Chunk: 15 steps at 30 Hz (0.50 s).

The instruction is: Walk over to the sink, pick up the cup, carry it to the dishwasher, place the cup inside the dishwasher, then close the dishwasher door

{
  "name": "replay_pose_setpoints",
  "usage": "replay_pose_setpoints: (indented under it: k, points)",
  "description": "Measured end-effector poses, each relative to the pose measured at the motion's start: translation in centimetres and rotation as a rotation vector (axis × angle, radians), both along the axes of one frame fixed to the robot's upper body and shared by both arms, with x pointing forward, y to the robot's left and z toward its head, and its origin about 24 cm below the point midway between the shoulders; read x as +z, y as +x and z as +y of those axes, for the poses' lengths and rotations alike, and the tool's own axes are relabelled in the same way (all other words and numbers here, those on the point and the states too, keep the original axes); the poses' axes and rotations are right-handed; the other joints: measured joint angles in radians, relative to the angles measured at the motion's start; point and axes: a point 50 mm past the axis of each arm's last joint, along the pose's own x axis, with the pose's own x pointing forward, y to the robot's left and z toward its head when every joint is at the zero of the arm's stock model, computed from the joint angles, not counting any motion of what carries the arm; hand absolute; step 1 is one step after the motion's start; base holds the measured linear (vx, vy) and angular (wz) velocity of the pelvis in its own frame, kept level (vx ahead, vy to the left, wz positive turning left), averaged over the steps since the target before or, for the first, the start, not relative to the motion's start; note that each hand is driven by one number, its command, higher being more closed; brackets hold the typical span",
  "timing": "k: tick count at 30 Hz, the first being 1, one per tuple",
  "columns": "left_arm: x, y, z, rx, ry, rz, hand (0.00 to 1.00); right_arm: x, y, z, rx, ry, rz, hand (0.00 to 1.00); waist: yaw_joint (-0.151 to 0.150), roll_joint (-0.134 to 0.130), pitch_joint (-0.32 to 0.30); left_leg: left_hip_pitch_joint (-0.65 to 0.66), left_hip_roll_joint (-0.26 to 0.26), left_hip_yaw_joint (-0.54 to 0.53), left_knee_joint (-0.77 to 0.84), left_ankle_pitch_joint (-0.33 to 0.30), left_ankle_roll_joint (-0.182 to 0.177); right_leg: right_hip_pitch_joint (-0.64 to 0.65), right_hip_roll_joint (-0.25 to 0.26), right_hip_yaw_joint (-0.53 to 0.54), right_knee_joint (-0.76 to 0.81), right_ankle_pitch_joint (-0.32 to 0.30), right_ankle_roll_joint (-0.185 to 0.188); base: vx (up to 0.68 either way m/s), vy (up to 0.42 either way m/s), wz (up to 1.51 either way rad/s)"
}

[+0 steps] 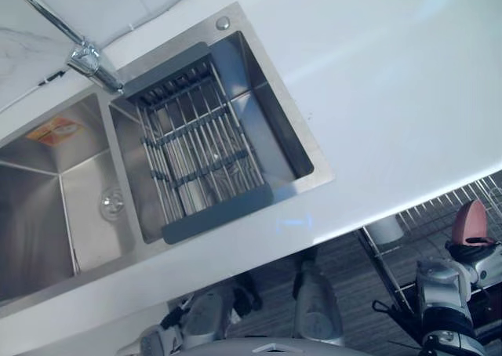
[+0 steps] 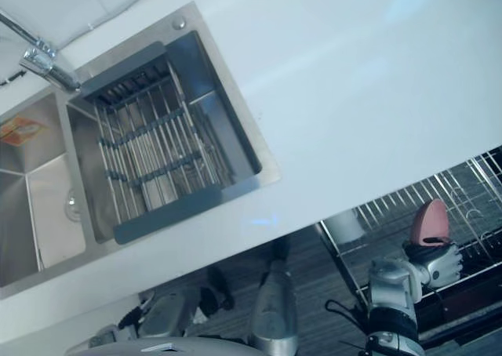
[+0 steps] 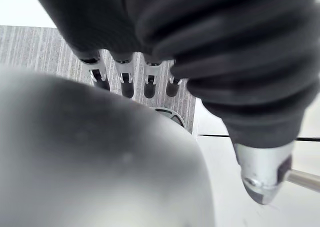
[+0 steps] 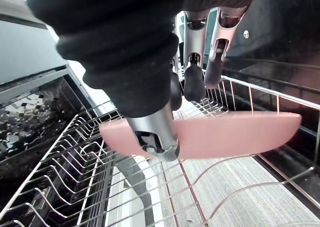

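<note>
While over the dishwasher rack (image 4: 75,177), pink plate (image 4: 235,132) clasped in right robot hand (image 2: 436,263).

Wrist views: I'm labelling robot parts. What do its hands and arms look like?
Each hand, the left hand and the right hand, has slim silver fingers ending in dark rounded tips, a silver thumb, and a dark ribbed cover over its back and wrist. The right arm is silver-grey with rounded shells.

Strainer rack (image 1: 200,148) in sink (image 1: 271,109), plate (image 1: 469,223) above dishwasher rack (image 1: 435,211)
</note>
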Motion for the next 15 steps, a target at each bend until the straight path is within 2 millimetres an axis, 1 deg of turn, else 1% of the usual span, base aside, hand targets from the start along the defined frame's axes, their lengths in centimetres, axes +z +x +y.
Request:
replay_pose_setpoints:
  k: [3, 4, 5, 6, 8, 9, 11, 12, 13, 14, 15]
  points:
    - [0.0, 0.0, 0.0, -0.002, -0.001, 0.001, 0.0, -0.5, 0.2, 0.3, 0.014, 0.113, -0.061, 0.0, -0.002, 0.002, 0.0, -0.003, -0.001, -0.014, -0.002, 0.0, 0.0, 0.001, 0.0, -0.005, 0.0, 0.0, 0.0, -0.04, 0.011, 0.09]
    - [0.0, 0.0, 0.0, -0.003, -0.004, 0.0, 0.0, -0.9, 0.5, 1.0, 0.052, 0.205, -0.112, 0.0, -0.004, 0.002, 0.0, -0.003, -0.001, -0.015, -0.002, 0.001, 0.0, 0.004, 0.0, -0.008, -0.001, 0.001, 0.0, -0.04, 0.007, 0.06]
    - [0.0, 0.0, 0.0, -0.002, -0.006, -0.001, 0.0, -1.4, 0.7, 1.5, 0.08, 0.262, -0.131, 0.0, -0.004, 0.002, 0.0, -0.003, 0.0, -0.016, -0.002, 0.002, 0.001, 0.007, 0.0, -0.012, -0.002, 0.002, -0.001, -0.04, 0.003, 0.07]
    - [0.0, 0.0, 0.0, -0.001, -0.009, -0.002, 0.0, -1.9, 0.8, 1.9, 0.104, 0.304, -0.138, 0.0, -0.005, 0.002, 0.0, -0.002, 0.001, -0.016, -0.002, 0.003, 0.001, 0.01, 0.0, -0.016, -0.003, 0.002, -0.001, -0.03, -0.003, 0.08]
    - [0.0, 0.0, -0.2, 0.015, -0.025, -0.003, 0.0, -3.8, 1.0, 4.0, 0.225, 0.445, -0.126, 0.0, -0.004, -0.001, 0.0, 0.012, 0.008, -0.017, 0.001, 0.004, 0.001, 0.036, 0.003, -0.031, -0.01, 0.003, -0.003, -0.04, -0.006, 0.12]
    - [0.0, 0.0, -0.2, 0.019, -0.023, -0.002, 0.0, -4.3, 0.8, 4.5, 0.248, 0.47, -0.121, 0.0, -0.003, -0.005, 0.0, 0.017, 0.01, -0.017, 0.001, 0.004, 0.001, 0.044, 0.004, -0.035, -0.012, 0.002, -0.003, -0.03, -0.005, 0.15]
    - [-0.1, -0.3, 0.1, 0.022, -0.007, 0.012, 0.0, -5.6, 0.1, 6.3, 0.317, 0.559, -0.132, 0.0, -0.002, -0.027, -0.018, 0.024, 0.02, -0.015, 0.007, 0.001, 0.003, 0.067, 0.009, -0.052, -0.022, 0.0, -0.004, -0.03, -0.016, 0.16]
    - [-0.1, -0.4, 0.2, 0.024, -0.002, 0.018, 0.0, -5.8, -0.1, 6.5, 0.319, 0.577, -0.143, 0.0, -0.002, -0.034, -0.023, 0.025, 0.025, -0.015, 0.013, -0.003, 0.006, 0.074, 0.014, -0.053, -0.028, 0.001, -0.005, -0.04, -0.028, 0.05]
    - [-0.2, -0.7, 0.6, 0.03, 0.014, 0.03, 0.0, -6.2, -0.5, 6.9, 0.319, 0.6, -0.172, 0.0, 0.003, -0.051, -0.041, 0.024, 0.04, -0.012, 0.028, -0.021, 0.013, 0.081, 0.027, -0.054, -0.035, 0.003, -0.008, -0.04, -0.023, -0.05]
    - [-0.2, -0.9, 0.7, 0.033, 0.022, 0.037, 0.0, -6.2, -0.6, 7.0, 0.319, 0.604, -0.187, 0.0, 0.003, -0.059, -0.048, 0.024, 0.05, -0.012, 0.037, -0.032, 0.013, 0.086, 0.036, -0.054, -0.04, 0.003, -0.008, -0.04, -0.025, -0.14]
    - [-0.3, -1.2, 1.2, 0.045, 0.041, 0.048, 0.0, -6.1, -1.0, 6.9, 0.319, 0.606, -0.223, 0.0, 0.003, -0.079, -0.067, 0.026, 0.068, -0.01, 0.052, -0.056, 0.014, 0.096, 0.054, -0.054, -0.05, 0.005, -0.01, -0.03, -0.009, -0.15]
